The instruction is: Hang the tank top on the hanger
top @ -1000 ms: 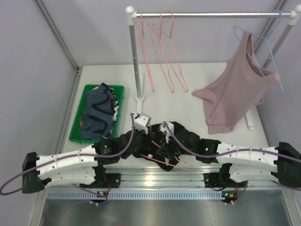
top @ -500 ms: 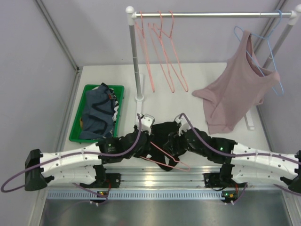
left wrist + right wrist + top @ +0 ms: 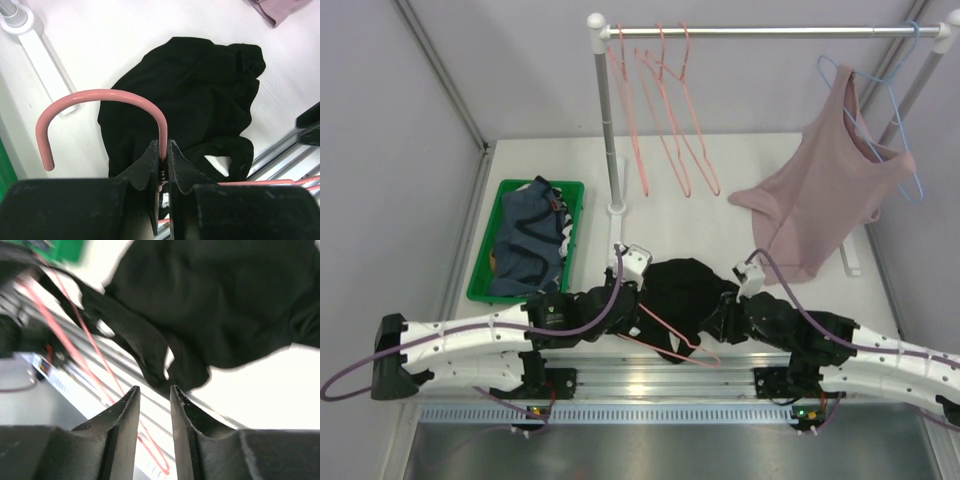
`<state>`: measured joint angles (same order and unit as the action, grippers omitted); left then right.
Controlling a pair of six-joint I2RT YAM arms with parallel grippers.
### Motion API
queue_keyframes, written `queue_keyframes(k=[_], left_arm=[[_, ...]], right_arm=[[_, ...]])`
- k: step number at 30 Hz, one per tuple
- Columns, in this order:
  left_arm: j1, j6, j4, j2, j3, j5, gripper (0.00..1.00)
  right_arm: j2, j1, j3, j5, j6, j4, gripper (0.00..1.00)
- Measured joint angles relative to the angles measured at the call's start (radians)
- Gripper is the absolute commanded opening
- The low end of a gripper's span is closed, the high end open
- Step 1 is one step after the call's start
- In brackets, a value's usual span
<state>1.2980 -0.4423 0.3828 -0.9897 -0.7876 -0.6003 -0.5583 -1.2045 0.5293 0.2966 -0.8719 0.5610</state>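
The black tank top [image 3: 685, 288] lies crumpled on the table between my two arms, and it also fills the upper part of the left wrist view [image 3: 190, 95] and of the right wrist view [image 3: 225, 305]. A salmon-pink wire hanger [image 3: 672, 332] lies slanted over the top's near edge. My left gripper [image 3: 638, 308] is shut on the hanger's neck just below the hook [image 3: 100, 93], with the jaws [image 3: 163, 147] pressed against the wire. My right gripper [image 3: 725, 312] hovers at the top's right edge. It is open by a narrow gap [image 3: 154, 388] with nothing between its fingers.
A green tray [image 3: 576, 215] at the left holds a dark blue-grey garment [image 3: 525, 245]. Behind stands a clothes rail [image 3: 760, 32] with several pink hangers [image 3: 665, 120] and a dusty-pink top [image 3: 825, 190] on a light-blue hanger [image 3: 895, 100]. The rail's post foot [image 3: 617, 209] stands just behind the top.
My right gripper has opened, come off the black fabric and drawn back to the right. The left gripper has kept its hold on the hanger and barely moved.
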Motion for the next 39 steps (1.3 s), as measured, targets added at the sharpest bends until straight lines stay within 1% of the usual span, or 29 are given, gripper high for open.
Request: queue_keyframes(k=[3, 7, 11, 12, 17, 27, 30, 32, 35, 36, 38, 39], left_arm=[[0.010, 0.009, 0.001, 0.011, 0.000, 0.004, 0.00], [0.026, 0.031, 0.005, 0.024, 0.000, 0.022, 0.00], [0.040, 0.052, 0.008, 0.032, 0.000, 0.049, 0.00], [0.044, 0.055, 0.008, 0.032, 0.000, 0.055, 0.00], [0.062, 0.075, 0.008, 0.032, 0.000, 0.074, 0.00], [0.081, 0.079, 0.012, 0.032, 0.000, 0.079, 0.00], [0.084, 0.079, 0.016, 0.032, 0.000, 0.079, 0.00], [0.085, 0.079, 0.016, 0.032, 0.000, 0.079, 0.00], [0.087, 0.079, 0.018, 0.032, 0.000, 0.078, 0.00], [0.087, 0.079, 0.018, 0.032, 0.000, 0.076, 0.00], [0.088, 0.079, 0.021, 0.032, 0.000, 0.070, 0.00], [0.089, 0.079, 0.023, 0.032, 0.000, 0.065, 0.00]], right_arm=[[-0.029, 0.000, -0.074, -0.056, -0.034, -0.031, 0.28], [-0.125, 0.000, -0.131, -0.118, -0.059, -0.118, 0.27], [-0.244, 0.002, -0.143, -0.166, -0.068, -0.217, 0.31], [-0.271, 0.004, -0.143, -0.179, -0.069, -0.242, 0.33], [-0.344, 0.014, -0.143, -0.212, -0.068, -0.330, 0.38], [-0.448, 0.016, -0.141, -0.215, -0.068, -0.364, 0.47], [-0.466, 0.016, -0.140, -0.201, -0.068, -0.359, 0.47], [-0.480, 0.016, -0.132, -0.184, -0.069, -0.352, 0.46], [-0.510, 0.016, -0.116, -0.166, -0.069, -0.350, 0.40], [-0.519, 0.016, -0.115, -0.162, -0.069, -0.352, 0.29], [-0.533, 0.016, -0.115, -0.158, -0.070, -0.348, 0.20], [-0.536, 0.016, -0.116, -0.154, -0.073, -0.346, 0.14]])
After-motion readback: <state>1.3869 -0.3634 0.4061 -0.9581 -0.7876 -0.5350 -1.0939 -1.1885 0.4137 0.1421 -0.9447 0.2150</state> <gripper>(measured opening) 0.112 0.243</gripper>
